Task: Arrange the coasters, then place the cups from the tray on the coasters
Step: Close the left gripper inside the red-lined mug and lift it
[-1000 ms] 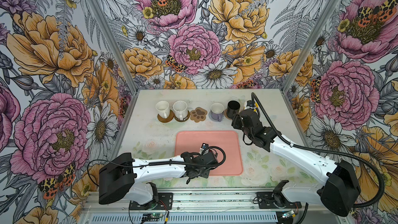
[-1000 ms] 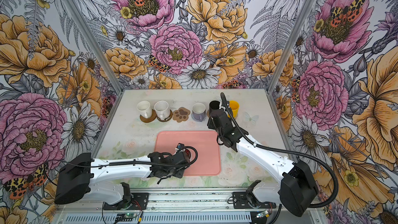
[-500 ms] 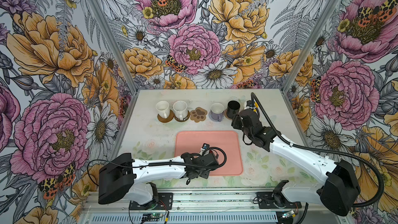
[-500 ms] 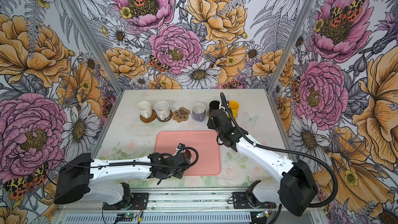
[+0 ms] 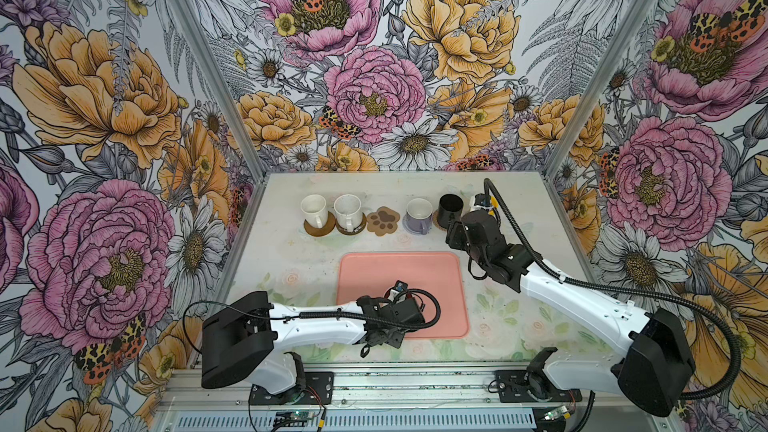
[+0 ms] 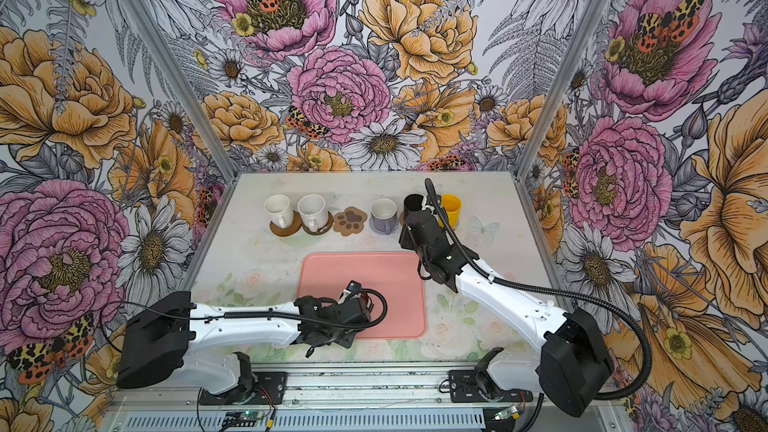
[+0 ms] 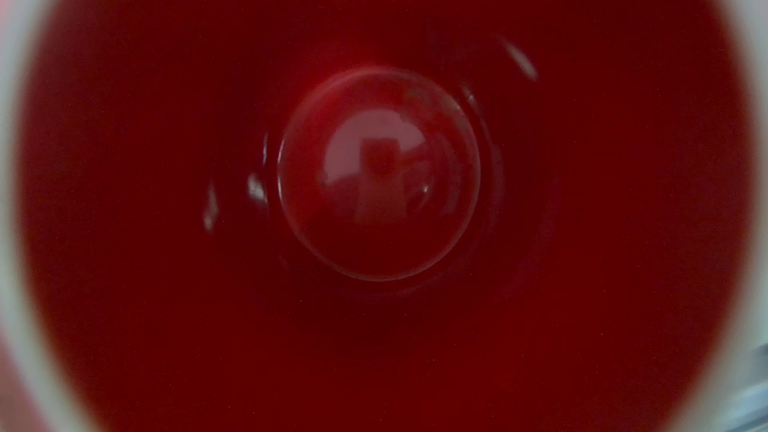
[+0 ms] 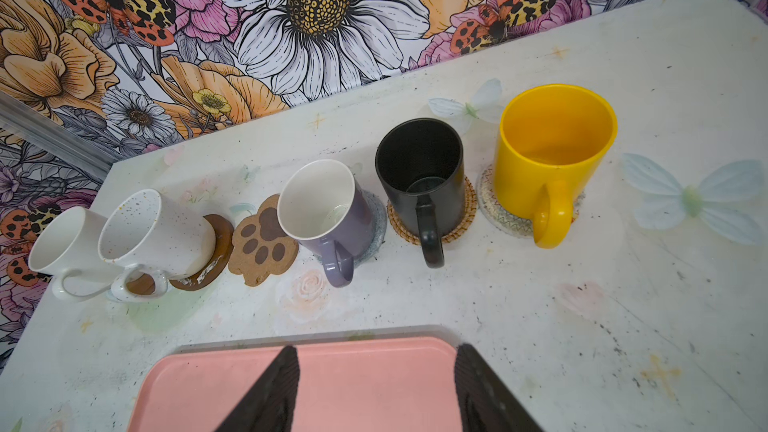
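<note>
Right gripper (image 8: 376, 351): jaws apart, empty, above far edge of tray (image 8: 208, 376). Left gripper (image 6: 360, 301) over red-lined mug (image 7: 378, 172) on tray; jaw state not visible.

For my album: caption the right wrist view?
Five mugs sit on coasters; the paw-print coaster is bare, beyond the tray and open right gripper.

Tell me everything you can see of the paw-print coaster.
The paw-print coaster is a flat, tan, cork-like mat cut as a paw, with dark brown pad marks. It lies on the table, empty, in the row between the speckled white mug and the lavender mug. Whether it touches its neighbours is unclear.
</note>
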`<state>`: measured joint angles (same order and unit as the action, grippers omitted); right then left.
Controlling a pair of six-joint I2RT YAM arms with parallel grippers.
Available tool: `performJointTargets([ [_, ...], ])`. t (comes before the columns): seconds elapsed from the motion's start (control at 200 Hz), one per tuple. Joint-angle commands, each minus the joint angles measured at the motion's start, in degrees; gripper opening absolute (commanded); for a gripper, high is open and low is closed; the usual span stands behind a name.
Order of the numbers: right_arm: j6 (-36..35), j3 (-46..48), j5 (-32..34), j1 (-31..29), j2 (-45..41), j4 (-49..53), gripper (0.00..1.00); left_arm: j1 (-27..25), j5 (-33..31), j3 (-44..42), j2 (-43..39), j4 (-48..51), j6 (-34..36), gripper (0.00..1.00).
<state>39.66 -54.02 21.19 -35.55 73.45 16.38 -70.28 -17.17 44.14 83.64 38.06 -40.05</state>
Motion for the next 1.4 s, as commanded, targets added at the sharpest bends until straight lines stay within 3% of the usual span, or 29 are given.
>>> performJointTargets([
  [0.0, 0.59, -2.15, -0.10, 0.39, 0.84, -1.38, 0.62, -0.46, -1.35, 1.83, 1.21, -0.71, 1.55, 0.46],
  [0.981, 0.63, -1.92, -0.45, 0.71, 0.66, -1.42, 0.62, -0.47, -4.45, 2.37, 1.16, 0.16, 0.59, 0.42],
  [1.236, 0.62, -1.84, -0.56, 0.66, 0.41, -1.38, 0.62, -0.34, -5.07, 2.71, 1.61, 0.04, 0.68, 0.33],
  [1.396, 0.59, -1.71, -0.53, 0.74, 0.33, -1.38, 0.62, -0.20, -5.07, 2.99, 2.45, 0.07, 0.46, 0.12],
])
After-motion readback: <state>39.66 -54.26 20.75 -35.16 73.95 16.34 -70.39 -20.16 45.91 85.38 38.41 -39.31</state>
